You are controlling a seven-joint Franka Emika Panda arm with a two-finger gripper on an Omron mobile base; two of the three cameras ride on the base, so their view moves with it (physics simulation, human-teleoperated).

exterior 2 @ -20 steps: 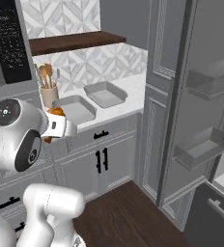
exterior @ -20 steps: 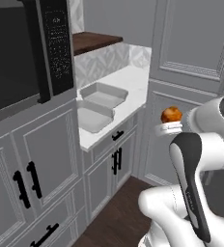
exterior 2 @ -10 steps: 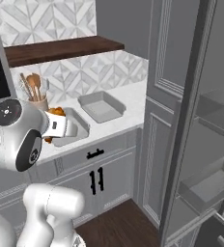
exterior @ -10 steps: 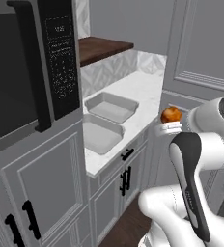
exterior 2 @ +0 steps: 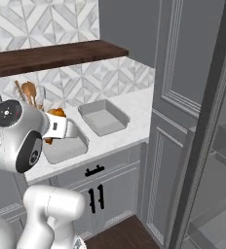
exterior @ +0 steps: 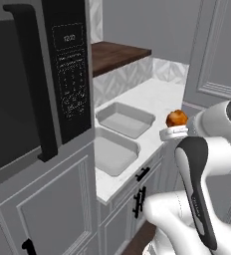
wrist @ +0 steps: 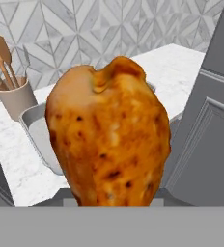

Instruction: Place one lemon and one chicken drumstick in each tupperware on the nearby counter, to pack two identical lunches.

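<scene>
Above the white grey-veined marble counter (exterior: 160,97) the way down into the two shallow light-grey tupperware trays (exterior: 125,119) (exterior 2: 103,116) lies open. To the left of the trays a black microwave (exterior: 62,79) juts forward, its edge hanging just beside the nearer tray (exterior: 113,154). A dark brown wooden shelf (exterior 2: 61,54) caps the room at the back. A beige holder of wooden utensils (wrist: 15,99) stands by the wall behind one tray. Tall grey panelled cabinets (exterior 2: 176,116) wall off the right end.

A browned chicken drumstick (wrist: 109,135) is sitting upright in mid-air. Two light-grey tupperware (exterior: 125,118) trays are lying side by side on the marble counter (exterior: 160,97)
</scene>
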